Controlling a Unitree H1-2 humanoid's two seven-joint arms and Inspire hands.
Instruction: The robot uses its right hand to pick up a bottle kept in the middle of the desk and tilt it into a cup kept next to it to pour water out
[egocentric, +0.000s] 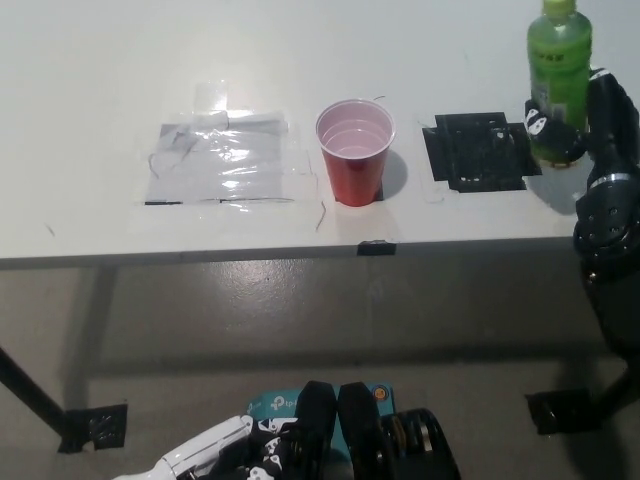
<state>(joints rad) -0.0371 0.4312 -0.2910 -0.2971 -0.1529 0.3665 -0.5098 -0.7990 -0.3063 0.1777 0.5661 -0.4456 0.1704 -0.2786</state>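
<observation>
With the black right hand (585, 125) gripping the green bottle (559, 75) upright at three o'clock of the red cup (355, 150), pickup looks done and pouring remains, while the white left hand (205, 458) rests at seven o'clock, fingers unreadable.

Black mat (478, 152) right — taped plastic sheet (222, 160) left, on desk (100, 60).

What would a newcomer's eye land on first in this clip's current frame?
Most striking is the green bottle at the far right of the white desk, gripped low on its body by the black right hand. Next comes the red cup standing upright mid-desk, between a patch of clear tape to its left and a black square mark to its right. The white left hand rests at the bottom edge.
</observation>
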